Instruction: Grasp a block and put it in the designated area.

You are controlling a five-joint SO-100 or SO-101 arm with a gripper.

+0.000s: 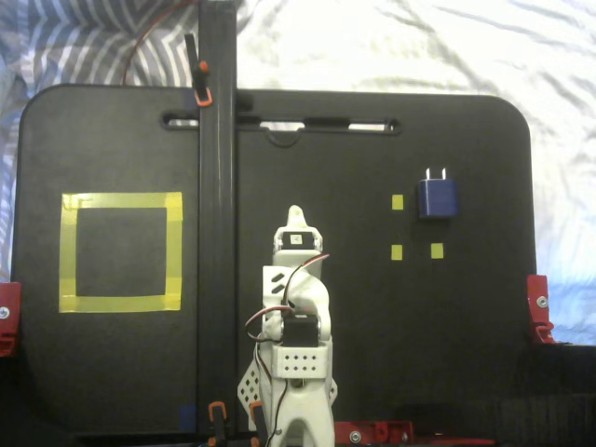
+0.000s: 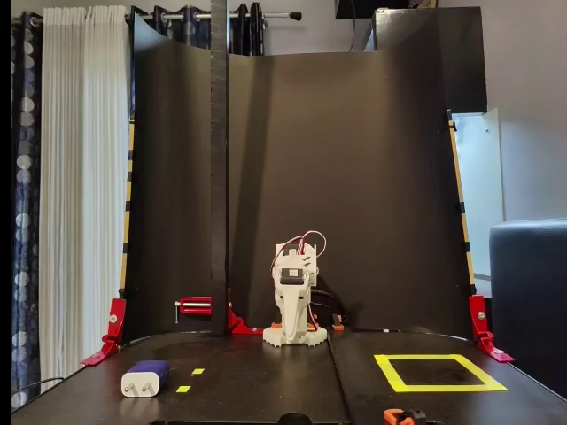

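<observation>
The block (image 1: 437, 197) is a dark navy cube with two silver prongs. It lies on the black board at the right in a fixed view, and at the front left in the other fixed view (image 2: 144, 378). The designated area (image 1: 121, 199) is a large yellow-tape square on the opposite side of the board, and also shows in the other fixed view (image 2: 391, 373). It has nothing inside. My gripper (image 1: 295, 214) is folded over the white arm's base at the middle of the board, far from both. Its jaws look closed and empty (image 2: 292, 320).
Small yellow tape squares (image 1: 397, 251) sit beside the block. A flat black strip lies between the arm and the yellow square. Red clamps (image 1: 538, 307) hold the board's edges. A tall black backdrop (image 2: 354, 177) stands behind the arm.
</observation>
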